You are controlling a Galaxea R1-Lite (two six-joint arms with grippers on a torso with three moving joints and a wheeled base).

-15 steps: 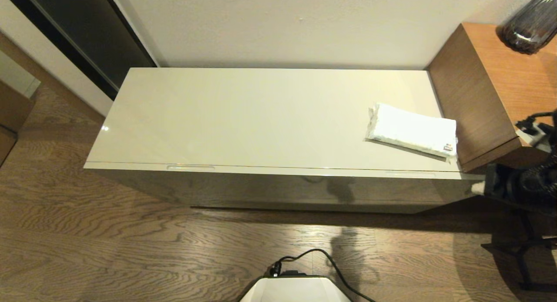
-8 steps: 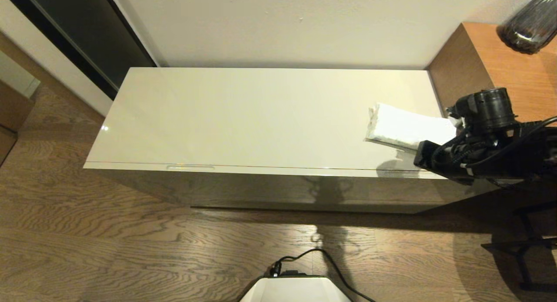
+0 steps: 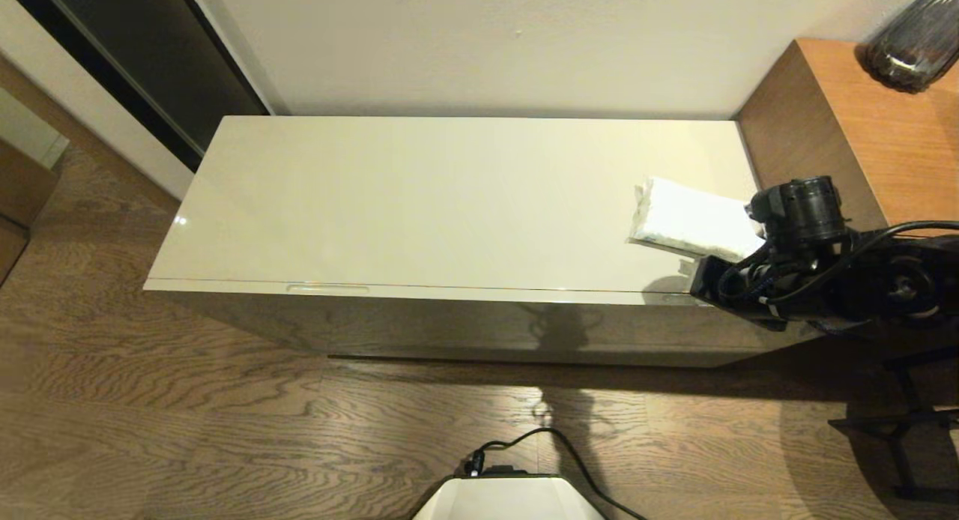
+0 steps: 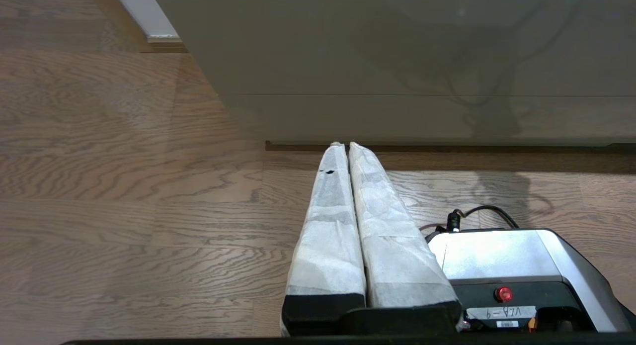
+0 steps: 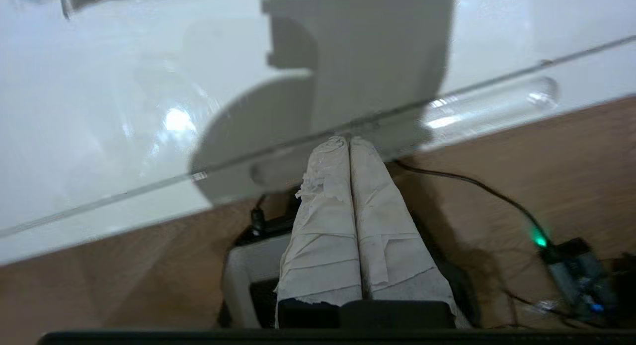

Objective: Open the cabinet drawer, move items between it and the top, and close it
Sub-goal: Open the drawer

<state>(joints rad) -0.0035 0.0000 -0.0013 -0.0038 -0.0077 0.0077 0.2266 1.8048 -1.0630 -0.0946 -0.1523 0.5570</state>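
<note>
1. Fingers (image 5: 348,225) of the right gripper (image 5: 349,142) are seen pressed together along their whole length in the right wrist view; nothing is held between them.
2. The tips of the right gripper are positioned at the seam where the top (image 3: 449,198) meets the front of the cabinet drawer (image 3: 464,321), close beside the right-hand recessed handle (image 5: 489,104). Contact with the cabinet cannot be confirmed.
3. In the head view the right arm (image 3: 817,273) is seen reaching in from the right edge, across the near right corner of the cabinet; the fingers themselves are hidden there by the wrist.
4. A shadow of the arm is cast on the glossy top just ahead of the fingertips.
5. The cabinet drawer is found closed, its front flush below the top; the left-hand handle (image 3: 328,288) is visible near the front edge.
6. One white tissue pack (image 3: 693,220) is recorded lying flat on the top near its right end, just behind the right arm, its right part covered by the wrist.
7. A taller orange-brown wooden surface (image 3: 876,130) adjoins the cabinet on the right, and a dark glass vase (image 3: 914,44) stands on it.
8. The left gripper (image 4: 343,145) is noted parked low above the wooden floor (image 3: 187,430) before the cabinet, its padded fingers closed together and empty.
</note>
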